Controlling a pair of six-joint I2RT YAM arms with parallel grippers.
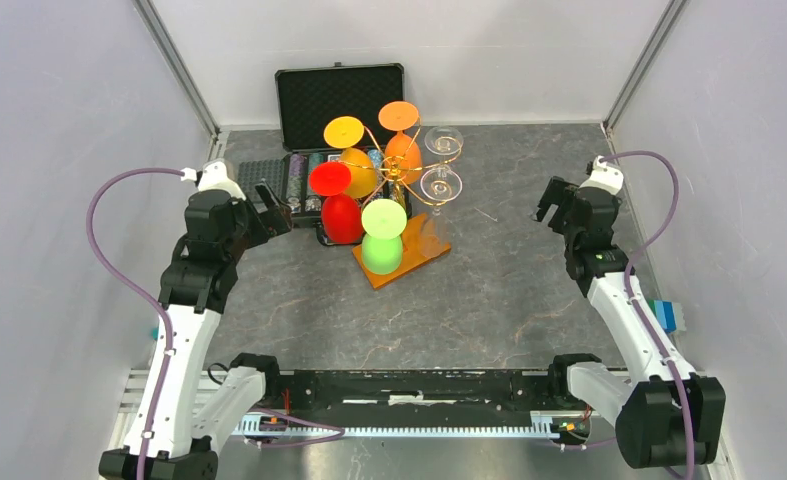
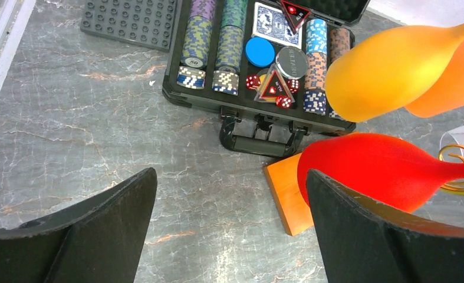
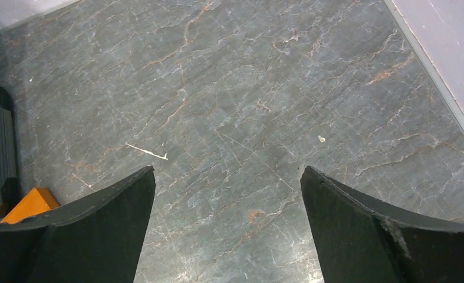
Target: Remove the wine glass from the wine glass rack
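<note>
The wine glass rack [image 1: 400,186] is a golden wire stand on an orange-brown wooden base [image 1: 416,260] at the table's middle back. Several wine glasses hang on it bowl down: red [image 1: 340,212], yellow [image 1: 357,165], orange [image 1: 403,148], green [image 1: 382,244] and two clear ones [image 1: 441,184]. My left gripper [image 1: 272,207] stands open just left of the red glass [image 2: 377,171], touching nothing, with bare table between its fingers [image 2: 123,224]. My right gripper [image 1: 553,204] is open well to the right of the rack. The right wrist view shows only the base's corner [image 3: 30,203].
An open black case of poker chips [image 2: 259,53] stands right behind the rack, touching its base. A dark studded plate [image 2: 129,20] lies left of the case. Grey walls close in on both sides and at the back.
</note>
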